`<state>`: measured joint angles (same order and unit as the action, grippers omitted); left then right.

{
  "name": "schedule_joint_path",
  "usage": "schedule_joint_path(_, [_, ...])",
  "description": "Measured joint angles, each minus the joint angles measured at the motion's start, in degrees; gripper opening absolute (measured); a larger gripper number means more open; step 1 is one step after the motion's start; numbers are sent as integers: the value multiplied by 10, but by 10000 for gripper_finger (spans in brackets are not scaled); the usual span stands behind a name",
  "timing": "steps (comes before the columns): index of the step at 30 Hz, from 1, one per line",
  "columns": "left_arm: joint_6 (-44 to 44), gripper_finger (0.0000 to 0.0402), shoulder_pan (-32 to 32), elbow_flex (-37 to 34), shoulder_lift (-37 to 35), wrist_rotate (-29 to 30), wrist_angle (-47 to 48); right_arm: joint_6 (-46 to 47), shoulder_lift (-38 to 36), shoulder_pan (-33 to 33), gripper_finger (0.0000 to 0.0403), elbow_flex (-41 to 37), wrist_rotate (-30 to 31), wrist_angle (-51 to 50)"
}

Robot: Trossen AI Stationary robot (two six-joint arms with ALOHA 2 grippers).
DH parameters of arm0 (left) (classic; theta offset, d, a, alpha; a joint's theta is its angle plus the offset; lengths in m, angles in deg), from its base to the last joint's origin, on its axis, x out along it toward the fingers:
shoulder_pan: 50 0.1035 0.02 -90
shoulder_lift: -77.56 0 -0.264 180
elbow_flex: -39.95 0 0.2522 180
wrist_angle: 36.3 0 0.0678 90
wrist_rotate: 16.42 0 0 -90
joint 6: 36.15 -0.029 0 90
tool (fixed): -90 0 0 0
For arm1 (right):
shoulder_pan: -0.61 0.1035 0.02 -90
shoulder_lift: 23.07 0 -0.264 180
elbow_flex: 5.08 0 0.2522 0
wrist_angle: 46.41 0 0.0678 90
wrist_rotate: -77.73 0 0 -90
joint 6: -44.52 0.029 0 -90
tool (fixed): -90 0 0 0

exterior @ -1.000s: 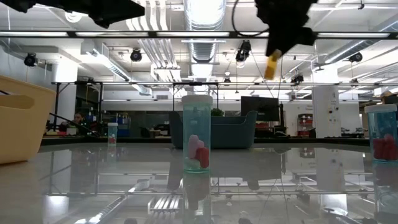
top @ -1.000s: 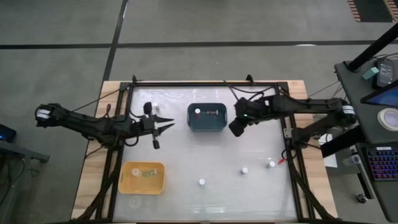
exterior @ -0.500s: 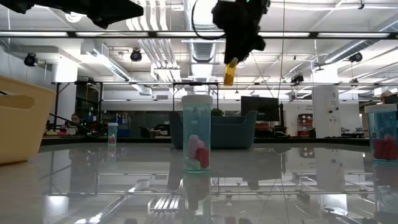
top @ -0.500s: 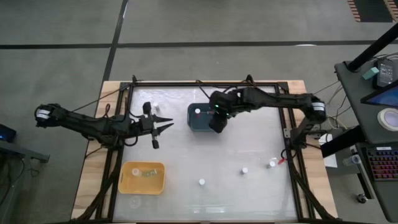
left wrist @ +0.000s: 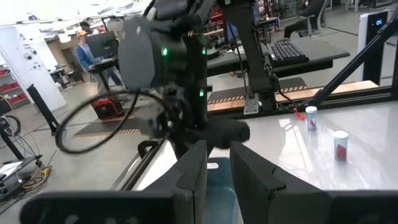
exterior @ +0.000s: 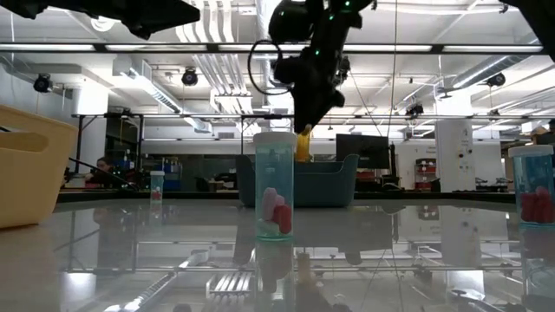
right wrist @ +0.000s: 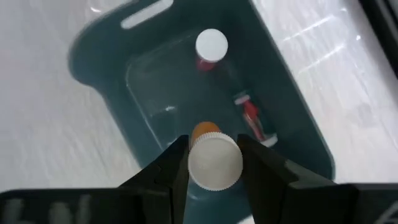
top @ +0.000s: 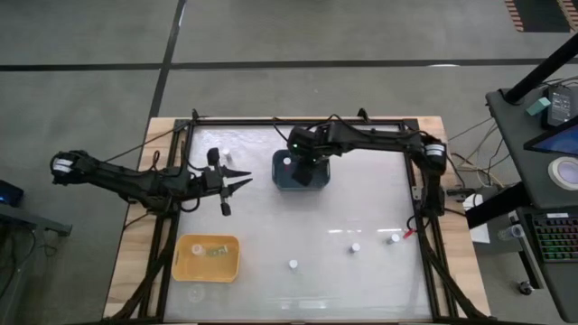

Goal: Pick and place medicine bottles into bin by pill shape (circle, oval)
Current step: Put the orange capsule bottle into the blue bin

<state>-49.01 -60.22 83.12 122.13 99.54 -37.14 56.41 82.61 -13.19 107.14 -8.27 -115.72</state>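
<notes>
Over the teal bin (top: 287,179), right jaws (right wrist: 214,163) clamp an orange bottle (right wrist: 213,158); left jaws (top: 237,181) are nearly shut.

The counter (top: 271,226) has a pale glossy top in a black frame, with wooden edging (top: 135,244) at its sides; it stands on a grey floor (top: 90,45) crossed by dark seam lines (top: 271,64); a side desk (top: 542,126) on the right carries a keyboard (top: 553,236); overhead run white ducts (exterior: 282,65), pipes and strip lights (exterior: 277,13); white columns (exterior: 455,152) and monitors (exterior: 355,147) stand beyond; a person (left wrist: 84,46) sits at a workstation.
</notes>
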Motion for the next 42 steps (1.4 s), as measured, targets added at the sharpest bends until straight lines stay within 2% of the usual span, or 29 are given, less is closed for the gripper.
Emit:
schedule_joint_path(19, [-1,54,0,0,0,0,1,-31,93,-1,116,0,-2,55])
schedule_joint_path(24, [-1,54,0,0,0,0,1,-30,95,-1,121,0,0,57])
schedule_joint_path(34, [-1,54,0,-1,0,0,1,-29,95,-1,167,1,0,55])
schedule_joint_path(42, [-10,54,0,-1,0,0,1,-19,69,-1,171,7,0,49])
